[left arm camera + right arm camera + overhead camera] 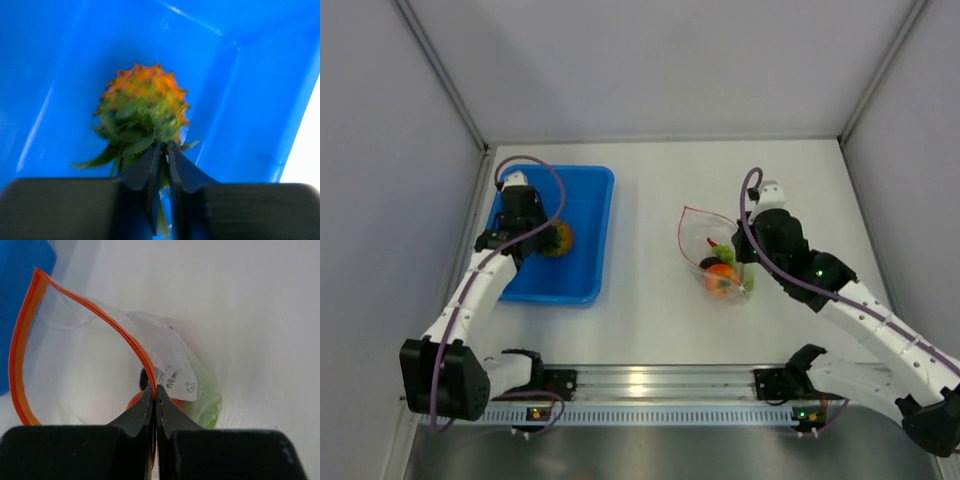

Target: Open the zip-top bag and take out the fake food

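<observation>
Unloading continues by my judgement: left claw (pixel 161 146), clenched on the orange fake food piece (pixel 142 97) by its leaves, sits inside the blue tray (pixel 590 190), left of frame. Right claw (pixel 155 391) pinches the open zip-top bag (pixel 703 238) by its rim, centre-right on the surface. Next: let go, then fetch the remaining fake food (pixel 722 278).

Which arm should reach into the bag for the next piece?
Left. The right gripper is shut on the zip-top bag at its orange strip, holding the mouth open. The left gripper pinches an orange leafy piece over the blue tray; it probably drops that and reaches across.
</observation>
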Robot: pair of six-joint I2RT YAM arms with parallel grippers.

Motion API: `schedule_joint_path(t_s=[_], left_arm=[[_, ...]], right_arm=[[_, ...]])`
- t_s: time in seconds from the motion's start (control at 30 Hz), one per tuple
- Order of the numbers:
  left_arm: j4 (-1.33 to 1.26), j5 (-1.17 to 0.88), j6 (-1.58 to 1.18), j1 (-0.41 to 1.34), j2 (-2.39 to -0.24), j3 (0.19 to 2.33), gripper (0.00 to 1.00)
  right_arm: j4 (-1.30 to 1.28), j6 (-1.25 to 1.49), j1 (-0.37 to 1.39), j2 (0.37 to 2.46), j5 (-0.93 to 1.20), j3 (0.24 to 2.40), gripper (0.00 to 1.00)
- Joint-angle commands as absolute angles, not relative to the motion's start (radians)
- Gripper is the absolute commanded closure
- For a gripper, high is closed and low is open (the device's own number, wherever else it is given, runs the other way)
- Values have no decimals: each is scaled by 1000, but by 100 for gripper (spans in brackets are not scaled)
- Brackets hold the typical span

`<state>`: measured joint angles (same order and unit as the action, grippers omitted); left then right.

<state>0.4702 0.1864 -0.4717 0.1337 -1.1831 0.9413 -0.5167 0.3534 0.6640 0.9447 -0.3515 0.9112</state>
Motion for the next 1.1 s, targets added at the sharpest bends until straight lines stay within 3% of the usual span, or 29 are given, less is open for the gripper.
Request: schedule_joint_path(t_s=[0.0,0.07,0.1,0.17,0.23,0.27,0.3,0.4,0.87,1.07], left_arm=[[374,129,-495,104,-1180,922,81],[374,109,-492,101,-1178,919,62],[374,95,-492,101,-1178,919,48],[374,75,-492,101,-1169,922,37],[374,40,-494,101,-1147,922,15],[374,20,-498,101,-1146,922,12],[374,5,-499,101,-1146,925,2],[376,-109,-508,103,-1129,925,2],[390,-124,-554,198,-950,1022,2],[388,41,-569,520,-968,1098,2]], right_arm=[[-488,336,652,870,-253,942,100],[-468,337,652,853,-238,928,100],[-465,336,652,848,-235,925,100],[-469,337,652,853,-238,928,100],[-472,339,652,861,-236,930,100],[-471,339,652,864,-238,928,100],[-465,337,652,870,-233,927,100],[-474,339,650,905,-230,936,100],[-482,393,650,980,-287,959,100],[-485,405,650,997,-302,966,100]])
